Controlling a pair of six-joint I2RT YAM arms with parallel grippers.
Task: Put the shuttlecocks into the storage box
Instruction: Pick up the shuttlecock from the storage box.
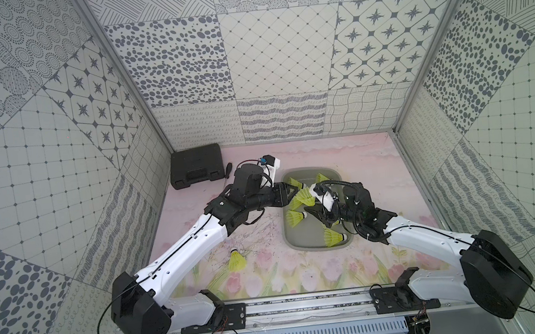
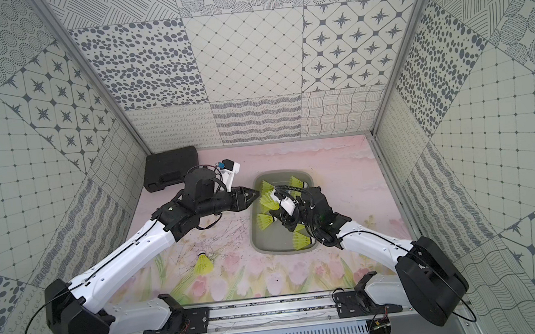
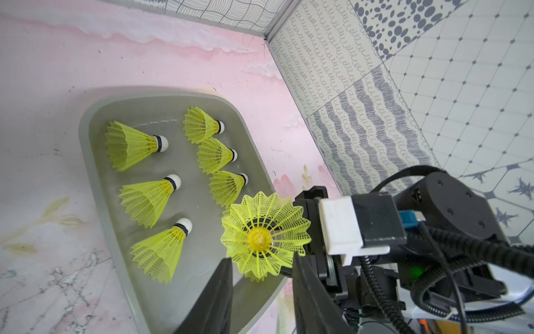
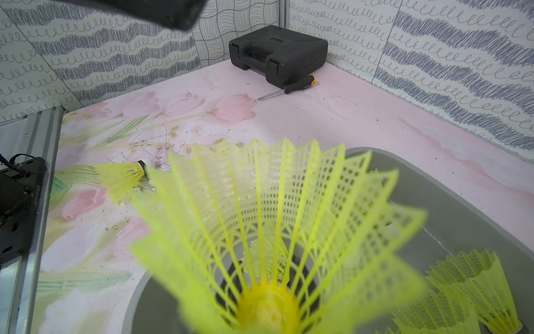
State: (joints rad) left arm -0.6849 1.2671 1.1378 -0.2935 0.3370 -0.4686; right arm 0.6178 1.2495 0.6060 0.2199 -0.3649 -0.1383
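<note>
On the tabletop (image 1: 354,165), a pink mat printed with tulips and clouds covers the whole floor of the cell. It is scuffed with dark scratches and specks towards its middle and front. Panels of grey-and-white patterned tiling (image 1: 281,54) close in the back and both sides, and an aluminium rail (image 1: 308,306) runs along the front edge.

The storage box (image 1: 301,240), a shallow grey tray, lies right of centre on the mat. The left wrist view shows at least seven shuttlecocks (image 3: 133,144) lying on their sides on its floor. One more loose shuttlecock (image 1: 238,260) lies on the mat towards the front left, well apart from the tray.

The right gripper (image 1: 313,203) hangs over the tray, clamped tight on the cork end of a held shuttlecock (image 3: 264,237), whose skirt opens towards the left arm. The left gripper (image 1: 295,196) sits at the tray's left wall with its two black fingers (image 3: 216,297) parted and gripping nothing. The rim of the held skirt lies just at their tips, and I cannot tell whether it touches them.

A black hard case (image 1: 196,165) lies in the far left corner, with a screwdriver (image 4: 289,88) just beside it.
</note>
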